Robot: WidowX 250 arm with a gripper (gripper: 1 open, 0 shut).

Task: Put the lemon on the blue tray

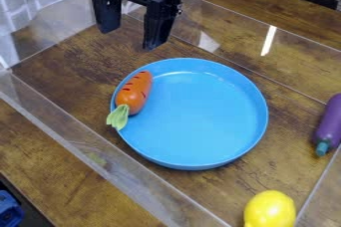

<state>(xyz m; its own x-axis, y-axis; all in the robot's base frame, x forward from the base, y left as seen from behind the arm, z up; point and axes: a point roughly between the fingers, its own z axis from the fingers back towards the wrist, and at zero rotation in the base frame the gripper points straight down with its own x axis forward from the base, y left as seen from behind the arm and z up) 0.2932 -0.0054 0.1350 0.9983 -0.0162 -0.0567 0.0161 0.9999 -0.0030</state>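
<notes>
Your hand [134, 27] hangs at the top of the picture, a black two-fingered piece pointing straight down over the wooden tabletop [60, 67]. Its fingers [158, 27] stand spread wide with clear space between them, and nothing is caught there: it is released and empty.

The lemon [270, 211] you are after lies at the opposite end of the view, down at the bottom edge and toward the right corner. It is a small glossy yellow oval, partly cut off by the frame edge, resting on the wood. It sits well apart from your hand, diagonally across the scene, with the whole dish lying between the two.

That dish, the blue tray [200, 116], is the large round light-blue piece in the middle of the picture, with a low raised rim. The lemon lies outside it, just beyond the rim on the lower right, close but not touching as far as you can see. Your hand stands beyond the tray's far rim, toward the upper left, not over the dish.

An orange carrot [131, 94] with green leaves rests on the tray's left side, its body lying inside the rim and its leaves pointing down and to the left. A purple eggplant [328, 123] lies on the wood at the right edge of the view, beside the tray and apart from it, farther up the picture than the lemon.

Clear plastic walls [54, 121] fence the working area, one running along the left and front.
</notes>
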